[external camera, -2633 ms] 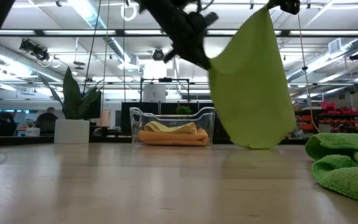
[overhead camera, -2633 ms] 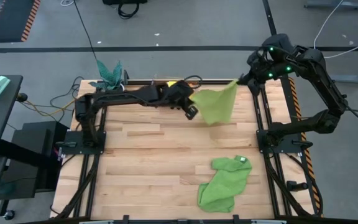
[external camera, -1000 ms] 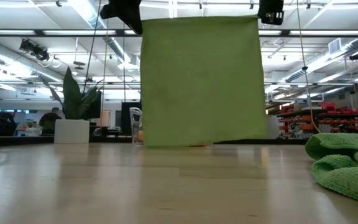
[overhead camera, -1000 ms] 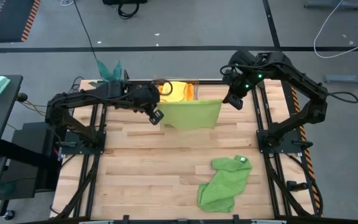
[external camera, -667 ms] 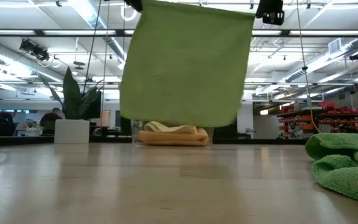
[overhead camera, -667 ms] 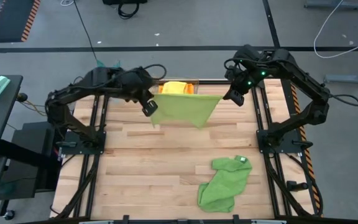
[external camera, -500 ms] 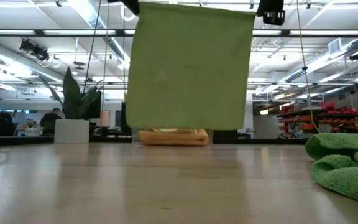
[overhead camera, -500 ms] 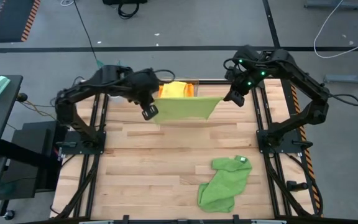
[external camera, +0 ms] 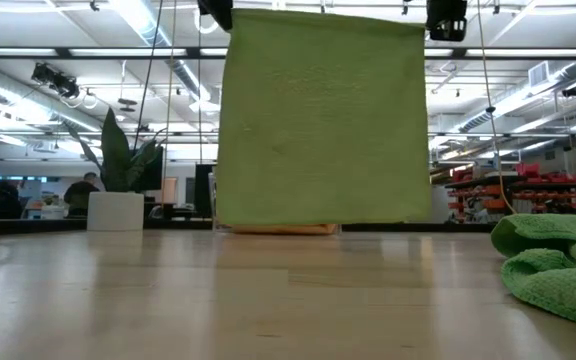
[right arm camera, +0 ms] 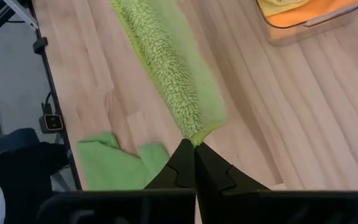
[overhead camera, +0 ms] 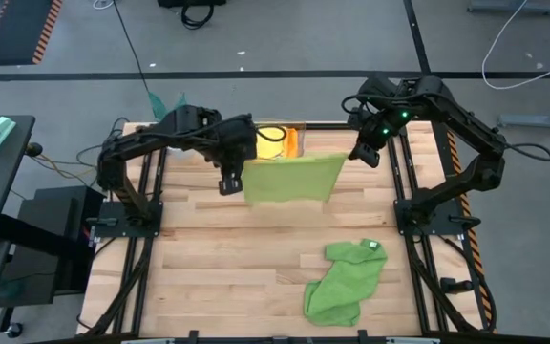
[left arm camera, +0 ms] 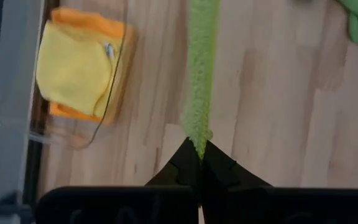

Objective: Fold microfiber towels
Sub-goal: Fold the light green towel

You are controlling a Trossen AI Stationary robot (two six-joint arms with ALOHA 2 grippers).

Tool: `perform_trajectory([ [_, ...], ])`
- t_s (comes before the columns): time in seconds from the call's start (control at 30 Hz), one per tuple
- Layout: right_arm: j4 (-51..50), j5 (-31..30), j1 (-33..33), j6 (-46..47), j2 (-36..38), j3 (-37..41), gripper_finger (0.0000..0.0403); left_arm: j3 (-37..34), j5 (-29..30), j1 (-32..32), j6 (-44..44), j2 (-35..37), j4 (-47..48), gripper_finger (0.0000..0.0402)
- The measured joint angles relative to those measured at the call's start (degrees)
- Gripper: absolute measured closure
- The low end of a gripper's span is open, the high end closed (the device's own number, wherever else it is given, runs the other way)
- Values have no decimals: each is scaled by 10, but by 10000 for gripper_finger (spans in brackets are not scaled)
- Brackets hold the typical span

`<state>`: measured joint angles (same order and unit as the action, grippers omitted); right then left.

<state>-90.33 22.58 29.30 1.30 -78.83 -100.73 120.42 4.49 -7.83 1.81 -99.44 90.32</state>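
Above the far half of the wooden slatted table (overhead camera: 218, 258), the square lime-green plush microfiber towel (external camera: 323, 120) hangs flat like a curtain, its lower edge close to the boards. The left gripper (overhead camera: 229, 182) is clenched on 1 top corner, the right gripper (overhead camera: 365, 153) on the other, both pinching only the tip. It looks light, limp and grippy, so corners are the sensible holds. Behind it, 2 folded cloths, yellow on orange (left arm camera: 76, 68), sit in a clear plastic bin (left arm camera: 107, 106); a crumpled mid-green towel with a white tag (overhead camera: 344, 280) lies nearer.
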Motion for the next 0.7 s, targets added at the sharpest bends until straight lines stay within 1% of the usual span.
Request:
perform_trajectory([
  [0.07,-1,0,-11,-3,0,0,403,0,11,14,39,0,1,399],
  [0.17,-2,-6,-26,-17,0,0,403,0,74,32,103,0,2,399],
  [0.27,4,-43,-22,-17,0,0,403,0,125,27,138,0,-4,399],
  [0.33,9,-56,-16,-11,0,0,403,0,133,15,143,0,-7,399],
  [0.6,18,-54,5,-8,0,0,403,0,148,-21,149,0,-10,399],
  [0.67,18,-55,5,5,0,0,403,0,142,-20,135,0,-9,399],
  [0.7,16,-56,2,8,0,0,403,0,130,-19,123,0,-9,399],
])
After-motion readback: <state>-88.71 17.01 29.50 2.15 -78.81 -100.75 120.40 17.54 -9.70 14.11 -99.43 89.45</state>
